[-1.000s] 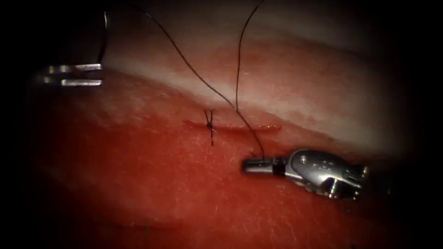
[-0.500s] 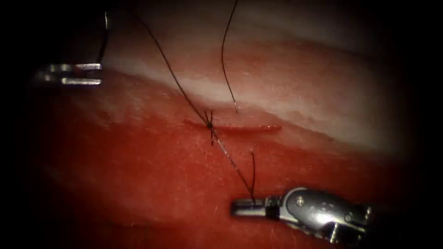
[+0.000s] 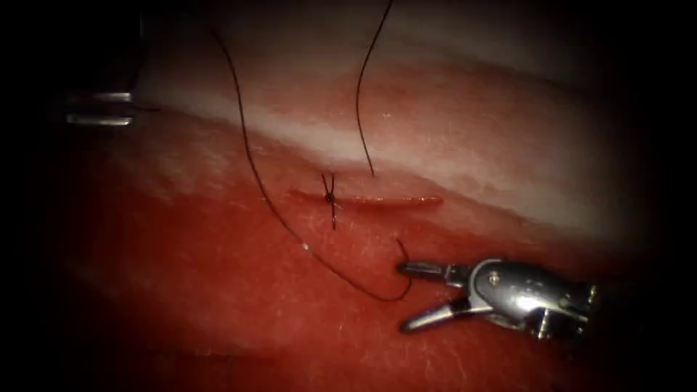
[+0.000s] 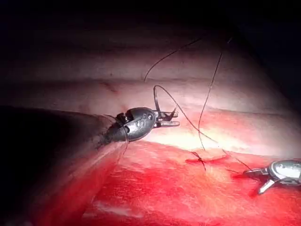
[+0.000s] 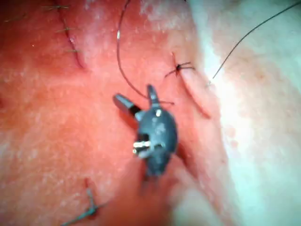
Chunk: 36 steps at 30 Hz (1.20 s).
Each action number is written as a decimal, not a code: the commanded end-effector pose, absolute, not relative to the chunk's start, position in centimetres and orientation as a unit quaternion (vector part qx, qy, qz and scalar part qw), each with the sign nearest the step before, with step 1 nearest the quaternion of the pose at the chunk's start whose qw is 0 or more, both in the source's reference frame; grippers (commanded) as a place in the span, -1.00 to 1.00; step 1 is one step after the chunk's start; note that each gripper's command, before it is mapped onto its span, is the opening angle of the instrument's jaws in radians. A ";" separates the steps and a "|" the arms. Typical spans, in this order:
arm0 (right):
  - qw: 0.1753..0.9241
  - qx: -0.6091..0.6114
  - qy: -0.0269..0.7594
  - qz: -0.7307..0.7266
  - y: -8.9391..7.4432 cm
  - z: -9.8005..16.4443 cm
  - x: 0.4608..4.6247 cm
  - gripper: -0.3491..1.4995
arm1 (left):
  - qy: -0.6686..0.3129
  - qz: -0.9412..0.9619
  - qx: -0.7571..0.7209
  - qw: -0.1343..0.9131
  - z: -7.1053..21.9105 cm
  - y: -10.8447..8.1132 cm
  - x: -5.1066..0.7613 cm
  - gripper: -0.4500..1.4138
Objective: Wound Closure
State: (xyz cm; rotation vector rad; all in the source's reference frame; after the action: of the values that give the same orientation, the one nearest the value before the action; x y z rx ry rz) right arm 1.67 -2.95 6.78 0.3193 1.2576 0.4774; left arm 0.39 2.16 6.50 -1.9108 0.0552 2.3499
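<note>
The cut (image 3: 377,200) runs across the tissue (image 3: 218,290) with one knotted stitch (image 3: 329,197) at its left end. My right tool (image 3: 411,297) sits below the cut's right part, jaws open and holding nothing. The thread (image 3: 250,167) lies slack in a loop on the tissue, curving round past the upper jaw to a short end (image 3: 399,247). A second strand (image 3: 359,94) hangs down to just above the cut. Far to the left, my left tool (image 3: 131,109) is shut on the curved needle (image 4: 155,99), which is clear of the tissue.
Pale fatty tissue (image 3: 472,160) forms a ridge behind the cut. In the right wrist view, older stitches (image 5: 70,37) close another cut, and a cut thread end (image 5: 89,202) lies on the tissue. Red fluid wets the surface around the cut.
My right tool's jaws opened and let go of the thread. The strand, taut across the stitch half a second ago, now lies slack. The left tool shifted left with the needle.
</note>
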 end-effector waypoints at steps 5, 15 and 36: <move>0.776 0.111 0.585 0.208 -2.7 7.2 1.80 0.82 | 0.019 0.774 -0.630 0.056 6.5 2.2 0.37 -1.00; 0.781 0.094 0.587 0.190 -2.8 7.4 1.90 0.69 | 0.019 0.774 -0.630 0.056 6.6 2.2 0.38 -1.00; 0.756 0.171 0.583 0.245 -3.2 6.6 1.94 -1.00 | 0.016 0.779 -0.623 0.062 6.9 2.4 0.53 -1.00</move>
State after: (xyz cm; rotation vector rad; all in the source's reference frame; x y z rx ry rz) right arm 1.88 -3.15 6.59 0.3718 1.2654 0.5291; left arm 0.56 2.32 6.84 -1.8817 0.0441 2.3561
